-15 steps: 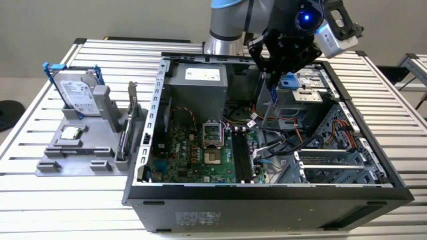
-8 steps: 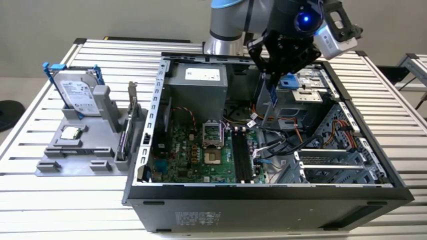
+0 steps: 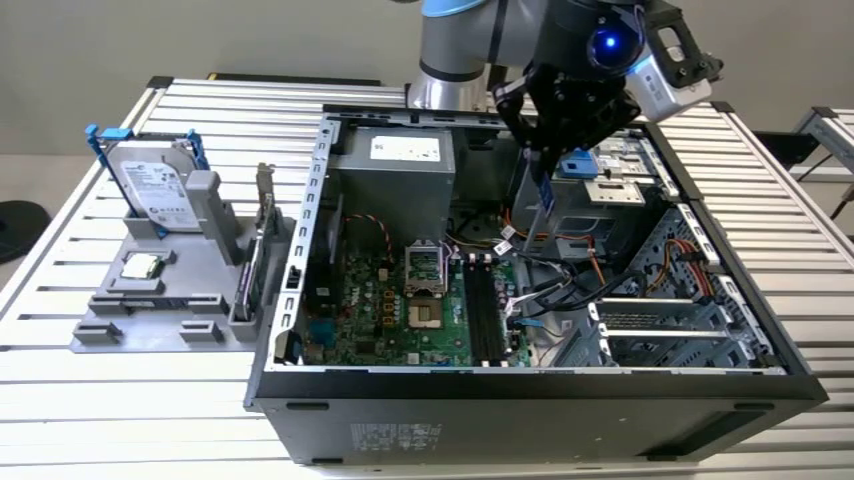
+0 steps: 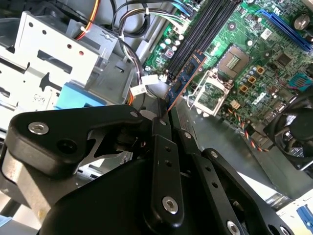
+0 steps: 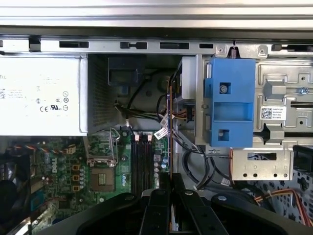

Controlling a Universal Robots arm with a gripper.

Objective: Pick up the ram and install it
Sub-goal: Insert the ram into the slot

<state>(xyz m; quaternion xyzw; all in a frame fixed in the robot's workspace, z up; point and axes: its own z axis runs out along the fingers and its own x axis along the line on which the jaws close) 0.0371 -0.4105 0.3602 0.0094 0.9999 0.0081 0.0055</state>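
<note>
I had the pincer [image 5: 168,180] pinching the ram [image 4: 184,78] edge-on, so its long edge could line up with the memory slots [image 5: 142,161] just beyond its tips (not yet seated).

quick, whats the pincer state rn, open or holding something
pincer: closed, holding the ram.

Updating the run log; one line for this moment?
gripper: shut on ram | ram: above motherboard, over open case | install: not yet seated
</note>
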